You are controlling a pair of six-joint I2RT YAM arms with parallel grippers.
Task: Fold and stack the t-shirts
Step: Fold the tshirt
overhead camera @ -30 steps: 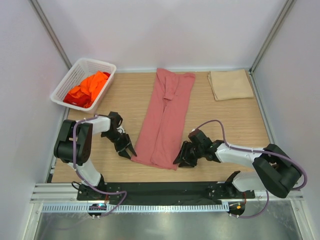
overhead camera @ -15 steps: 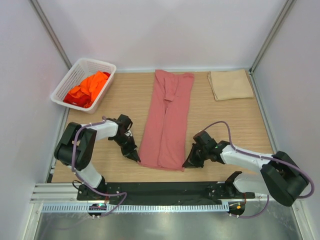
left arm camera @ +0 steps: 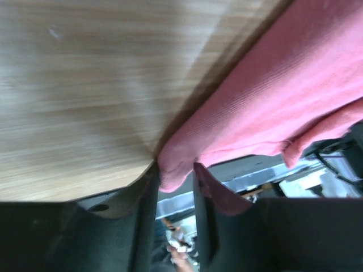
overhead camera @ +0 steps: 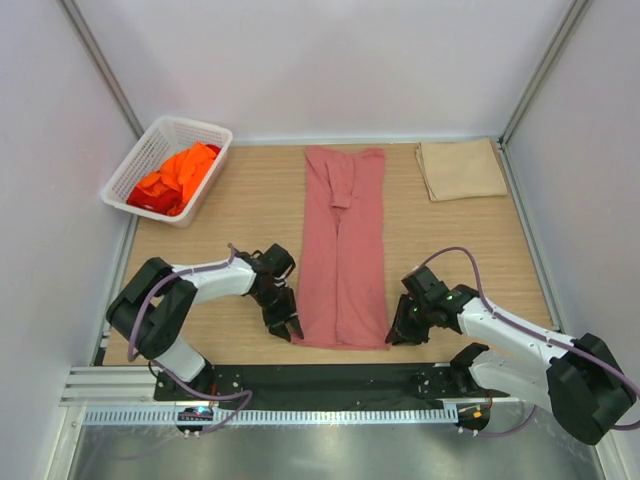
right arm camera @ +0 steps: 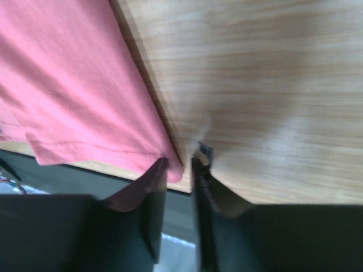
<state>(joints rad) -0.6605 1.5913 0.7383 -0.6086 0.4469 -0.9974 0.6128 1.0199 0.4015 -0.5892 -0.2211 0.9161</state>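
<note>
Right now the left gripper (overhead camera: pixel 288 328) and right gripper (overhead camera: pixel 393 336) are partly open at the near corners of the pink t-shirt (overhead camera: pixel 343 250) lying lengthwise along the middle of the table (overhead camera: pixel 240 210).

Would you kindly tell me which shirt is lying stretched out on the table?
The pink shirt, laid out as one long strip; the orange ones are bunched in the white basket.

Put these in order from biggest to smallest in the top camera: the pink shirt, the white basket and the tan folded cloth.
1. pink shirt, clearly the biggest, long and laid out flat.
2. white basket.
3. tan folded cloth, somewhat smaller than the basket.
</note>
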